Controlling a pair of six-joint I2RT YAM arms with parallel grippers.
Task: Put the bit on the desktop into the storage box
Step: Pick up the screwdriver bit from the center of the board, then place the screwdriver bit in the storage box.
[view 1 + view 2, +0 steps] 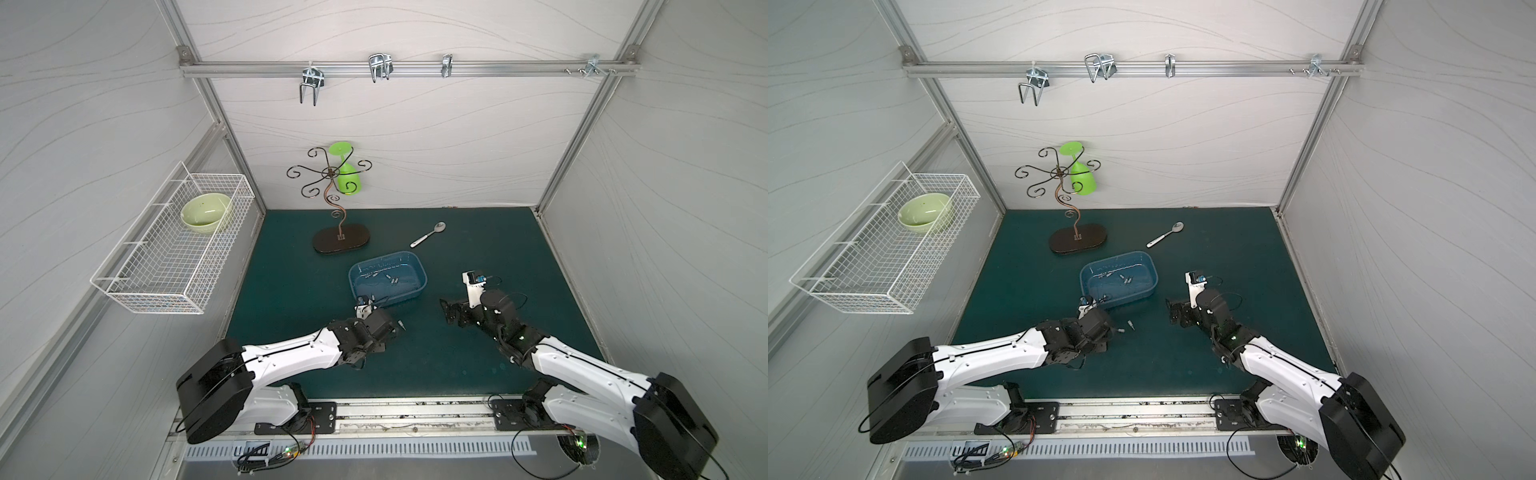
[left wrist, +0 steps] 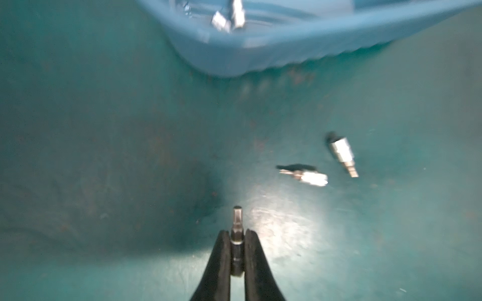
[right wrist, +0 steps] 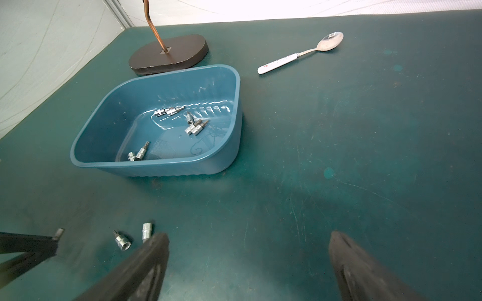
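Note:
My left gripper is shut on a small silver bit, which sticks out past the fingertips low over the teal desktop. In both top views the wrist hides this grip. Two more bits lie loose on the desktop just beside it, as seen in a top view. The blue storage box stands right beyond them with several bits inside. My right gripper hangs open and empty to the right of the box.
A white-handled spoon lies behind the box. A curly metal stand carrying a green glass is at the back. A white wire basket on the left wall holds a pale green bowl.

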